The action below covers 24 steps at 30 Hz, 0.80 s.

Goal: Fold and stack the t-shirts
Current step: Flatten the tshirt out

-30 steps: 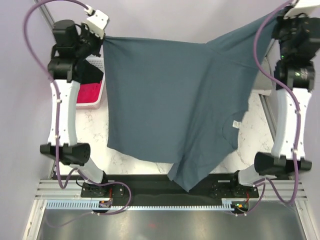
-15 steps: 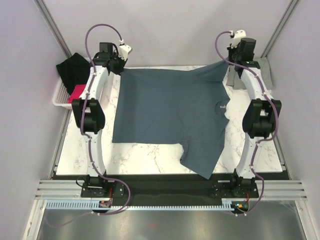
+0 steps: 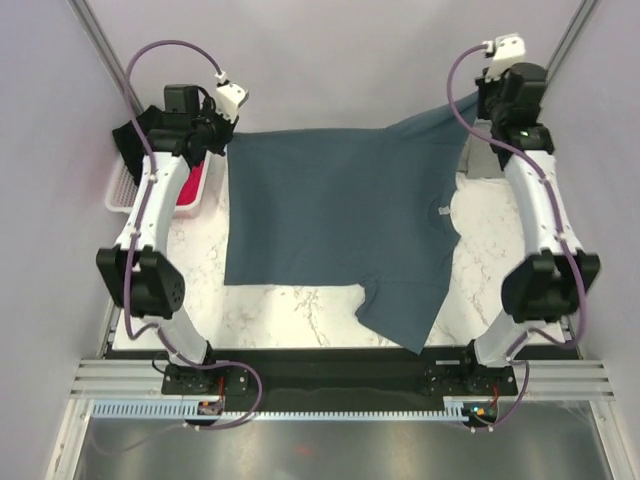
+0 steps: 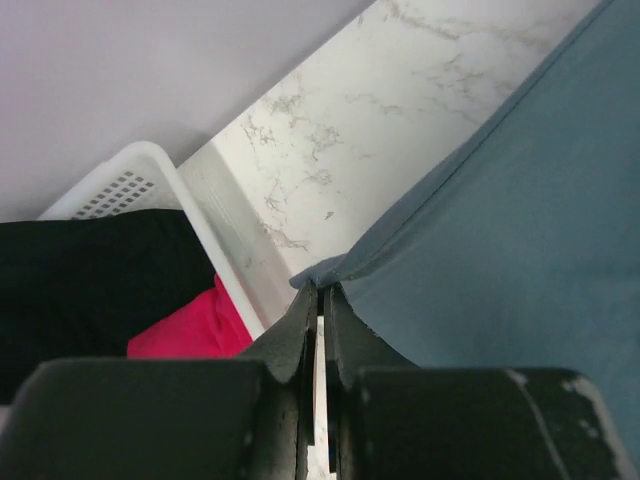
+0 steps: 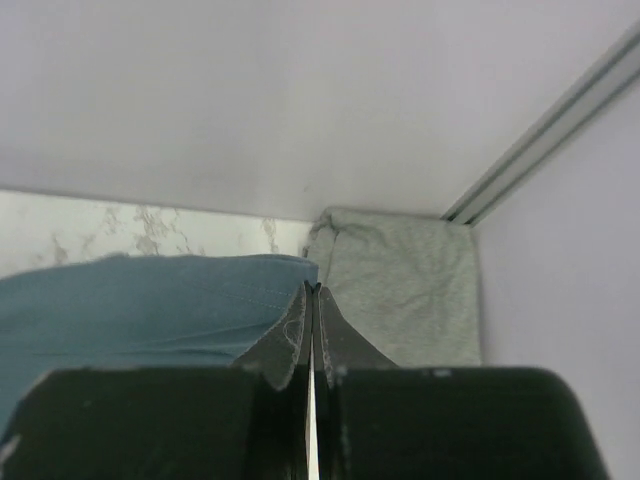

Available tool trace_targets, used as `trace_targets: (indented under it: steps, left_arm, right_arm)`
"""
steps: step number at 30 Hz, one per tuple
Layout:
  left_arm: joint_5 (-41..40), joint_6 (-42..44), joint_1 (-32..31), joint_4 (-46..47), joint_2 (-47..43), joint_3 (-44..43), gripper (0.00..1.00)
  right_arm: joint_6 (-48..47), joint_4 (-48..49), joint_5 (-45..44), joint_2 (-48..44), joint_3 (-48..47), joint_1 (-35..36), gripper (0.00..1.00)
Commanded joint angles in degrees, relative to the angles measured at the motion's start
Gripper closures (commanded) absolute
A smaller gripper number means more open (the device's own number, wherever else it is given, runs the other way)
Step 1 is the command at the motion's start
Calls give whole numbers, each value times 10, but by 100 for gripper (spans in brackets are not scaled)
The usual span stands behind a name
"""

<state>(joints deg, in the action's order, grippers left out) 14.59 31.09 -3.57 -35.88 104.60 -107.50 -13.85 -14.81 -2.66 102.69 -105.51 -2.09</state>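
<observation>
The dark slate-blue t-shirt point(image 3: 340, 220) is spread over the marble table, its small white neck label point(image 3: 441, 212) showing at the right. My left gripper point(image 3: 222, 140) is shut on its far left corner point(image 4: 320, 272). My right gripper point(image 3: 478, 100) is shut on its far right corner point(image 5: 295, 268) and holds it raised. One sleeve point(image 3: 400, 315) reaches the table's near edge. The light heather grey t-shirt point(image 5: 400, 290) lies folded in the far right corner, just beyond my right gripper point(image 5: 313, 290).
A white basket point(image 3: 118, 195) stands at the far left edge, with black cloth point(image 4: 90, 270) and pink cloth point(image 4: 190, 325) in it, close to my left gripper point(image 4: 320, 290). Walls close in the back and both sides. A black strip point(image 3: 300, 358) runs along the near edge.
The shirt came down from hanging high to lying spread on the table. Both arms then drew back and up, still holding the far corners, which are pulled further apart.
</observation>
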Motion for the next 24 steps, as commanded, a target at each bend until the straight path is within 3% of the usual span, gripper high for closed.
trace_targets:
  steps: [1,5,10,15,19,24]
  left_arm:
    - [26,-22,-9,13,-120,73,98]
    - [33,-38,-22,-9,-239,149,98]
    - [70,-101,-23,-34,-395,198,98]
    - [116,-140,-22,-71,-532,250,98]
    - [130,-91,-22,-69,-623,225,98]
    - [101,-86,-22,-74,-604,75,98]
  right_arm:
    - [6,-5,0,-147,77,-3,100]
    - [6,-64,2,-278,129,-4,100]
    - [88,-173,19,-448,158,-4,100]
    - [98,-255,48,-588,125,-4,100]
    - [54,-238,27,-651,72,-3,100]
    - [24,-219,-2,-618,-64,-4,100]
